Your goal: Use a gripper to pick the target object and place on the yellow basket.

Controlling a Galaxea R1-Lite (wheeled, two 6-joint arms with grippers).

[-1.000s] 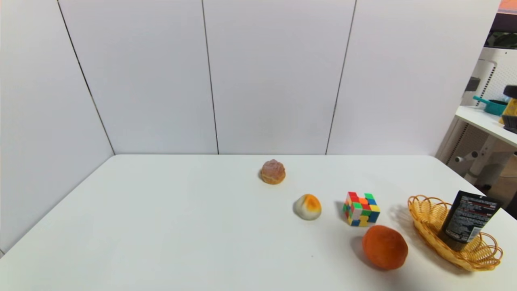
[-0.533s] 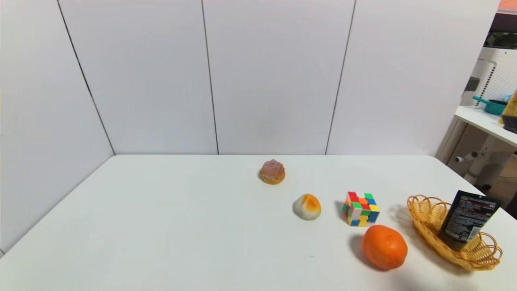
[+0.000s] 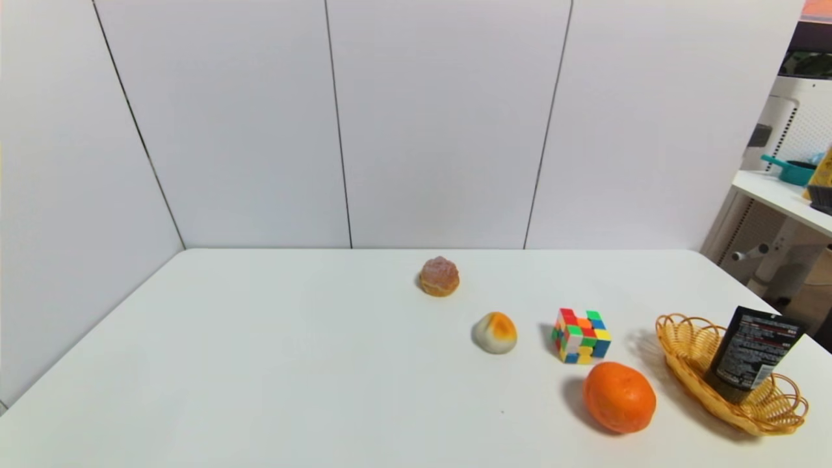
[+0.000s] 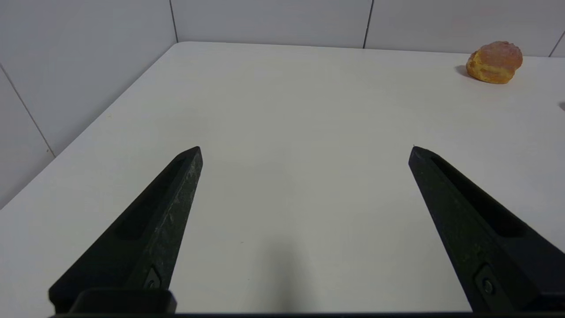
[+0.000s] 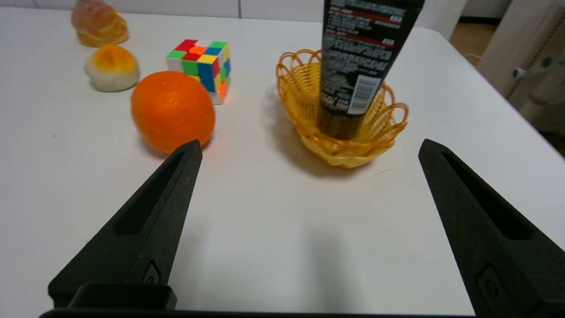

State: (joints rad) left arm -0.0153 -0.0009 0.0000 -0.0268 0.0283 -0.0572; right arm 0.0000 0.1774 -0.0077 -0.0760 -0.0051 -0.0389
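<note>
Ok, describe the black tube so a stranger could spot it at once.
Start at the white table and go to the yellow basket near its right edge, beyond the orange. The black tube stands cap-down inside it, leaning. It is the only dark, tall item; its neighbours are round or brightly coloured.

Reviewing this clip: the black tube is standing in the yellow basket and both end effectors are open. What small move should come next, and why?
Probably none beyond keeping the right end effector back and parked. The black tube already stands cap-down inside the yellow basket, leaning a little but free of any grip, and the right end effector is open and short of the basket. The left end effector is open over bare table. The placing looks done.
</note>
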